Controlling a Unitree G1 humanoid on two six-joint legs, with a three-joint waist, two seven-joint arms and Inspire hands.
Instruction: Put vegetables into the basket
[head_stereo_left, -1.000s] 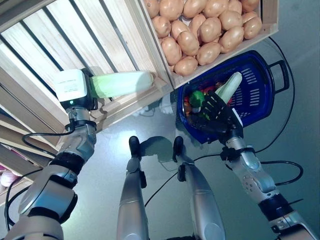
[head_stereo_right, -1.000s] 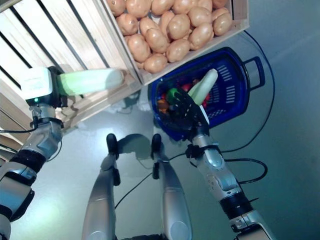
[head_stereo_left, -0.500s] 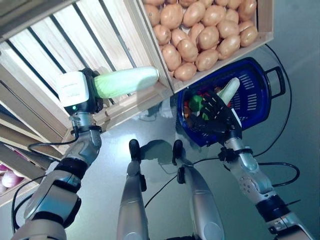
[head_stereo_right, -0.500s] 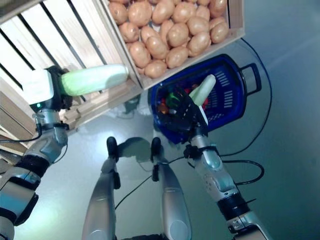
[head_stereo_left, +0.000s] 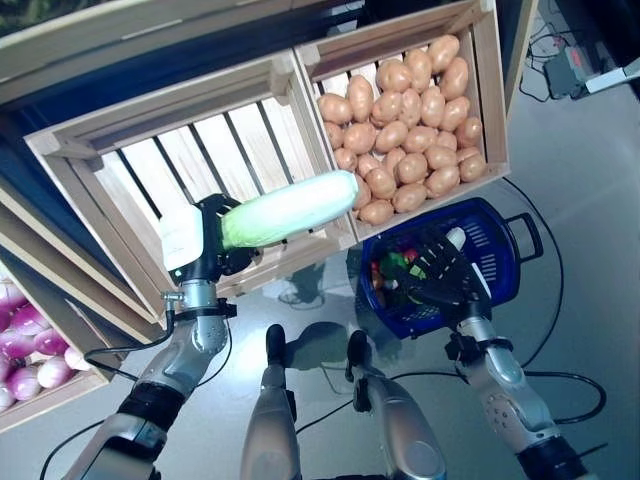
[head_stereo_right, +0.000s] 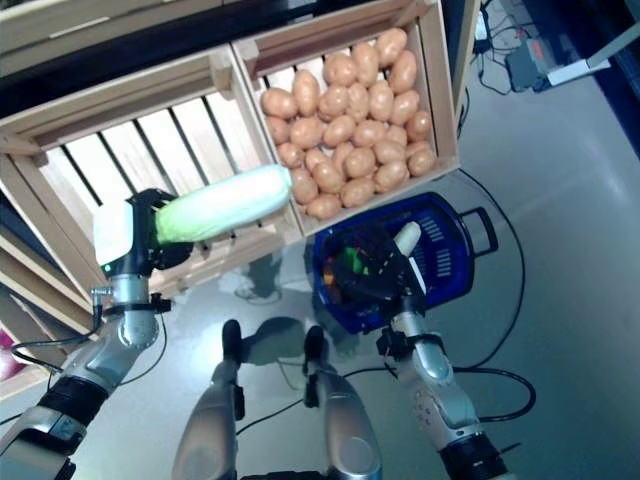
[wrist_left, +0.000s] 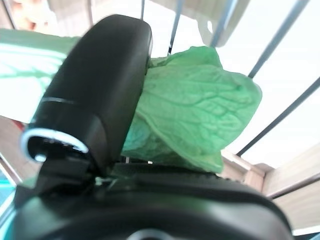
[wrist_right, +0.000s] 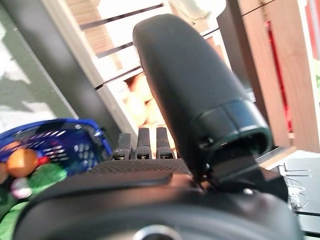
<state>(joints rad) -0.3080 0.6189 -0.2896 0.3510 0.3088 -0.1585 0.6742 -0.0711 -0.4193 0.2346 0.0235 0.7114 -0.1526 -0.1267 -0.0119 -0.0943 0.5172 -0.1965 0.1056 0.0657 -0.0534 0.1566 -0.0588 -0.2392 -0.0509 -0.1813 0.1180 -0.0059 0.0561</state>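
cabbage in the left hand, not yet over the basket

the left hand (head_stereo_left: 205, 255) is closed around the leafy end of a long pale green cabbage (head_stereo_left: 290, 208), which it holds level in front of the slatted wooden crate (head_stereo_left: 150, 170). in the left wrist view the thumb presses against the leafy green, so the grasp looks firm. the blue basket (head_stereo_left: 505, 250) sits on the floor below the crate of potatoes (head_stereo_left: 405, 135), well apart from the cabbage and towards the robot's right.

the right hand (head_stereo_left: 440, 275) hovers over the basket with its fingers spread and straight, and it holds nothing. a pale vegetable (head_stereo_left: 455, 238) pokes out just past its fingertips and appears to lie in the basket, among red and green items.

by my reading, the step in hand is the carry: the cabbage is lifted but not yet delivered. the next move calls for passing it across to the right hand, and the right hand will likely come up to take the free end.

the right hand covers much of the basket's contents, so what lies under it is unclear. purple-white vegetables (head_stereo_left: 25, 345) at the far left are cut off by the edge. the left fingers are mostly hidden behind the cabbage.
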